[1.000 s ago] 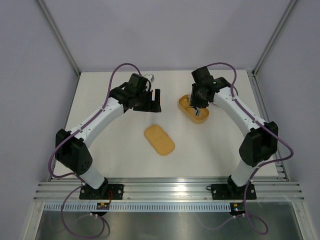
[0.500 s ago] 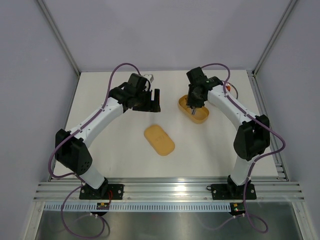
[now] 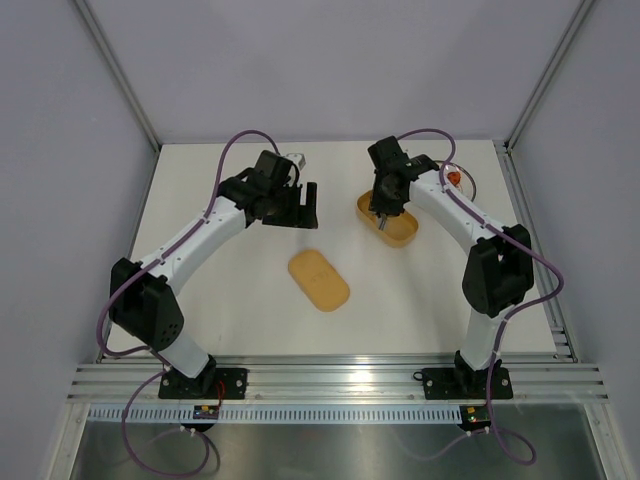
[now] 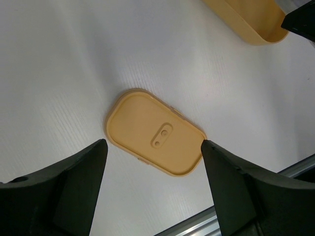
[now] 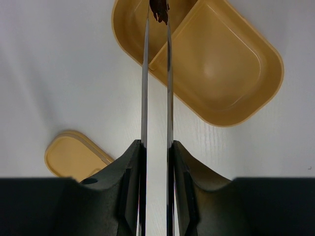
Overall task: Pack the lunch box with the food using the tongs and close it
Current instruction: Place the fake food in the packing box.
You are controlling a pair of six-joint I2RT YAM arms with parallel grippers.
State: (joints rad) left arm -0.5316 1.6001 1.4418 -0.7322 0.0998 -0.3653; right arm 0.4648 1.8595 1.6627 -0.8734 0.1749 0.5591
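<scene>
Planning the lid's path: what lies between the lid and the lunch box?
Nothing. Only bare white table separates the lid from the lunch box in the top view, and the left wrist view agrees.

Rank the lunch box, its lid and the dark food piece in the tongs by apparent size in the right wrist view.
1. lunch box, clearly the largest.
2. lid, only partly in view, so its full extent is unsure.
3. dark food piece, tiny, at the tips of the tongs, cut off by the top edge.

This is a robotics lab cell. Plain grey walls [image 3: 330, 70] and metal frame posts [image 3: 115, 70] enclose a white table [image 3: 400, 300], with two robot arms [image 3: 195, 238] bolted to an aluminium rail [image 3: 340, 380].
</scene>
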